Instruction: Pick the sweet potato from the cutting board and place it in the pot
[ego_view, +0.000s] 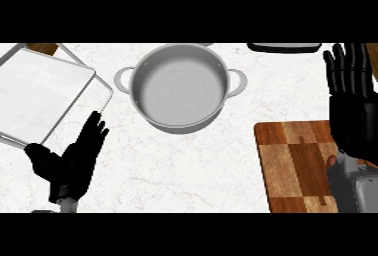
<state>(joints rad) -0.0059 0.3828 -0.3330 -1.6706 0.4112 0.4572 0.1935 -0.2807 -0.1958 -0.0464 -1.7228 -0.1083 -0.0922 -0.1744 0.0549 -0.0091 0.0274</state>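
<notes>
A grey metal pot (179, 87) with two side handles stands at the top middle of the counter, with nothing showing inside. The wooden cutting board (295, 165) lies at the lower right. My right hand (353, 117) hovers over the board's right part, fingers straight and pointing away from me. A small reddish sliver, probably the sweet potato (332, 160), peeks out beside my right wrist; the rest of it is hidden under the forearm. My left hand (74, 157) rests open at the lower left, far from the board.
A pale baking tray (37, 92) lies at the upper left, just beyond my left hand. A dark flat object (284, 47) sits at the top edge, right of the pot. White counter runs between the pot and the board.
</notes>
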